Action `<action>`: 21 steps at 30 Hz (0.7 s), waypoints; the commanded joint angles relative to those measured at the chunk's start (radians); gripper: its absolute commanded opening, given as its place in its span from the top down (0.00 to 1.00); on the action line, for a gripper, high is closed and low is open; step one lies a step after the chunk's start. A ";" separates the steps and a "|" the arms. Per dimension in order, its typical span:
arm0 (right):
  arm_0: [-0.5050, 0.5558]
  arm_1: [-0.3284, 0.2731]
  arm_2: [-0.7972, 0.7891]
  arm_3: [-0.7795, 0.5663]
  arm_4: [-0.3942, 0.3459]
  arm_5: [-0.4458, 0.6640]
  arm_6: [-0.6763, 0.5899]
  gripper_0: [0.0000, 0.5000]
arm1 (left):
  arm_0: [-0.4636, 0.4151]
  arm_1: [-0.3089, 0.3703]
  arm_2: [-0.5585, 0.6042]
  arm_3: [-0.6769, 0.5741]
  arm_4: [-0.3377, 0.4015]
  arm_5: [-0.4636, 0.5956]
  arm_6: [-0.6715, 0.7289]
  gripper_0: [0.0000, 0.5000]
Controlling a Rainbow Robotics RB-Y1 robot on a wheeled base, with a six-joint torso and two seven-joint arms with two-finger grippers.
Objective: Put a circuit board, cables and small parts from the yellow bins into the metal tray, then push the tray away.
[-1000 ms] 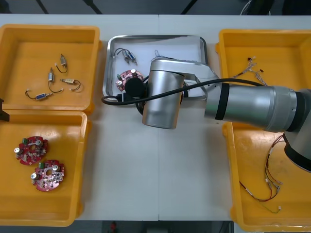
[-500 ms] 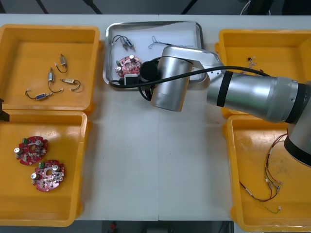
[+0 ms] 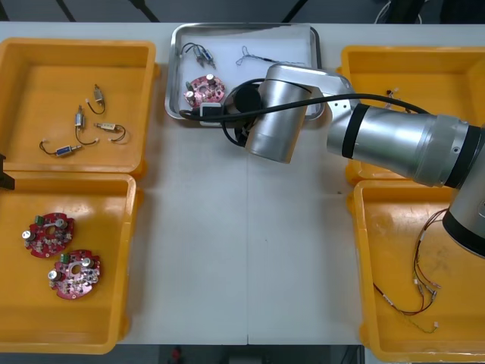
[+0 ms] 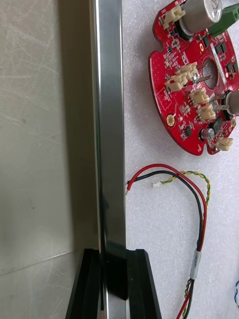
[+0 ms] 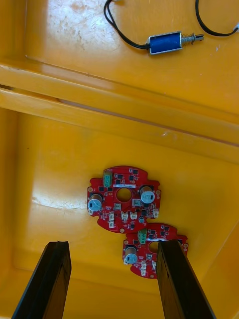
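Board (image 3: 204, 89), cables (image 3: 261, 54) and parts (image 3: 200, 52) sit in the tray (image 4: 109, 124), right gripper (image 4: 113, 259) clamps its rim, left gripper (image 5: 113, 244) gapes open; only pushing seems left.

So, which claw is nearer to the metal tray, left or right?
Right. The right claw grips the metal tray by its near rim. The left claw hangs open above two red circuit boards in a yellow bin, far away.

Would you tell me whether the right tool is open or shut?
Shut: the right tool clamps the rim of the metal tray between its fingers.
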 commanded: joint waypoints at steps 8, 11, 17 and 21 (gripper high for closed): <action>-0.057 -0.016 0.006 -0.048 0.002 0.034 0.030 0.00 | 0.016 0.047 0.021 -0.018 -0.010 -0.009 0.000 0.00; -0.057 -0.024 0.000 -0.074 0.002 0.054 0.021 0.00 | 0.016 0.047 0.021 -0.018 -0.010 -0.009 0.000 0.00; -0.057 -0.068 -0.057 -0.198 -0.002 0.167 0.003 0.00 | 0.016 0.047 0.021 -0.018 -0.010 -0.009 0.000 0.00; -0.057 -0.105 -0.112 -0.290 -0.055 0.262 -0.006 0.00 | 0.016 0.047 0.021 -0.018 -0.010 -0.009 0.000 0.00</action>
